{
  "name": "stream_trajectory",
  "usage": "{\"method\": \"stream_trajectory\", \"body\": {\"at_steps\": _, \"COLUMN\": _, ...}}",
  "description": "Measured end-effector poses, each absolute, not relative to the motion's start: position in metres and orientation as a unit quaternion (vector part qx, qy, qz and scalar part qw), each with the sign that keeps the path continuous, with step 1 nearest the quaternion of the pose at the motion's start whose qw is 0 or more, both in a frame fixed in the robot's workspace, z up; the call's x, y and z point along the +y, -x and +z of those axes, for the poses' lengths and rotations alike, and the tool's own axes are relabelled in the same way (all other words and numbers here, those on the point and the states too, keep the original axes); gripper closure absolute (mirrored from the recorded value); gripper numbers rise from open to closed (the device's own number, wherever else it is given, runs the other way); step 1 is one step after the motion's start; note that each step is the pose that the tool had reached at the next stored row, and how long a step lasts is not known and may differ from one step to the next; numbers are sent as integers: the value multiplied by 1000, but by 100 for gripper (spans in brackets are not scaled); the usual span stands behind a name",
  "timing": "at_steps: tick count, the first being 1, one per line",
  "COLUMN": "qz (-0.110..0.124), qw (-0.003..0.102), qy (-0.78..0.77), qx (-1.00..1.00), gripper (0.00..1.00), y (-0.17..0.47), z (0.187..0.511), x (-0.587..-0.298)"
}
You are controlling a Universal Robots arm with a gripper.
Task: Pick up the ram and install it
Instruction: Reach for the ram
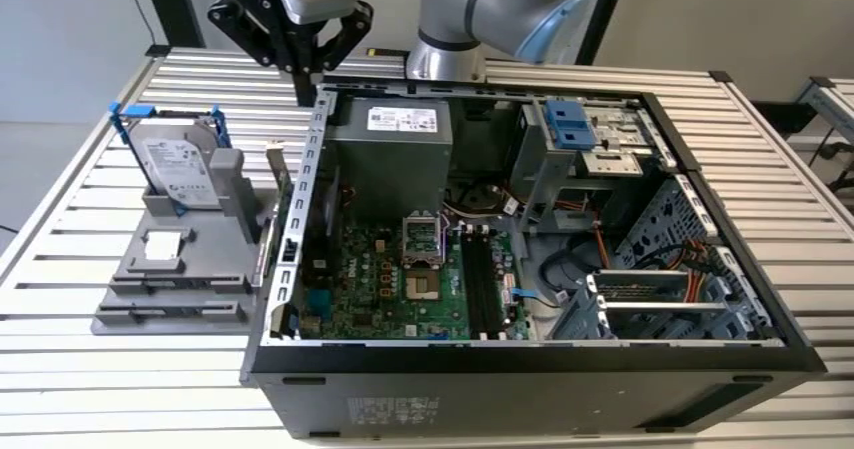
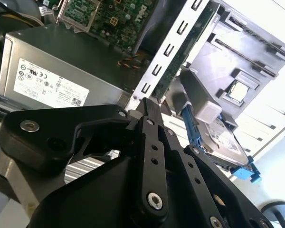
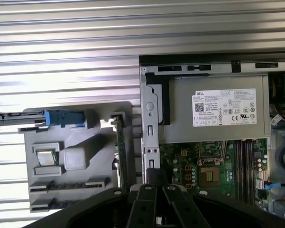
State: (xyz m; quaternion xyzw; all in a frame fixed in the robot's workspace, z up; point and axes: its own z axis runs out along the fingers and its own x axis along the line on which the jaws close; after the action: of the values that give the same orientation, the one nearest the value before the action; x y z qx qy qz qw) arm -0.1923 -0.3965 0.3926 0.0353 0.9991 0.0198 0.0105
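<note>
While hanging above, tool (image 1: pixel 308 91): clenched, empty, over case (image 1: pixel 534 369) wall
Ram (image 3: pixel 121 152): upright in grey holder (image 3: pixel 85 142), just beside case
Holder: on slatted counter (image 1: pixel 120 389)

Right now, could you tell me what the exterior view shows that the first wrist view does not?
The exterior view adds the arm and the blue drive bay. The first wrist view adds, from above, the gap between the ram, standing in the grey holder, and the case wall. Both share the hard drive, power supply and motherboard.
</note>
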Motion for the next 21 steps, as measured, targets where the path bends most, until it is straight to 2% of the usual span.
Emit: {"method": "stream_trajectory", "body": {"at_steps": 21, "qz": 17, "qw": 11, "qy": -35, "qx": 999, "gripper": 100, "y": 219, "z": 393, "x": -396}}
